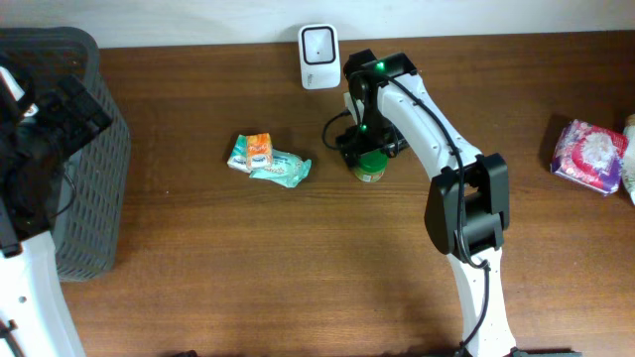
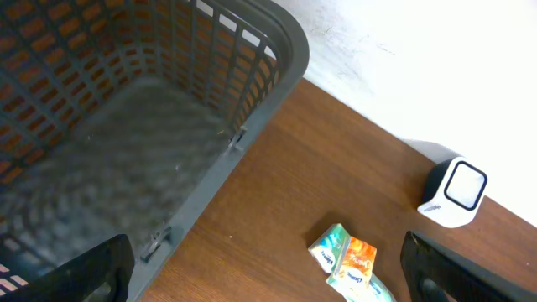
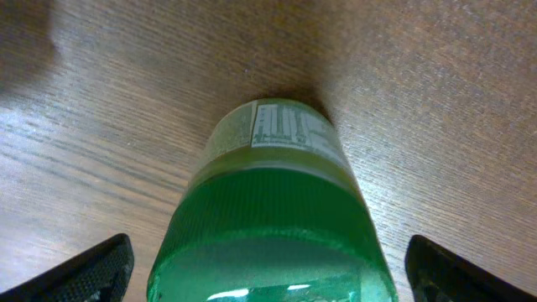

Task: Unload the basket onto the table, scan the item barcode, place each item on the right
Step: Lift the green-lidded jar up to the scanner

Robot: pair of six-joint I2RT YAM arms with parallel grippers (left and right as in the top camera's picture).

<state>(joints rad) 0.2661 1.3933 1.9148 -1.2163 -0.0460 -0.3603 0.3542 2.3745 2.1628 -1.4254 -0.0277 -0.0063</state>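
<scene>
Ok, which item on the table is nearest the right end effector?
The green-lidded jar, upright directly under the right end effector; the teal and orange packets and the pink pack lie further off.

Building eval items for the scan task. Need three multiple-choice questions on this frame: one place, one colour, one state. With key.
1. Where does the white scanner stand?
A) at the far edge of the table
B) at the near edge
C) at the left edge

2. What colour is the lid of the jar?
A) red
B) green
C) white

3. How is the right tool?
A) shut on the jar
B) open, one finger on each side of the jar, clear of it
C) open over bare wood, no jar near

Key:
1 A: the overhead view shows it at the far edge, just beyond the jar.
2 B: the right wrist view shows a ribbed green cap.
3 B: the fingers sit at the picture's two edges, with wood showing between them and the jar.
</scene>
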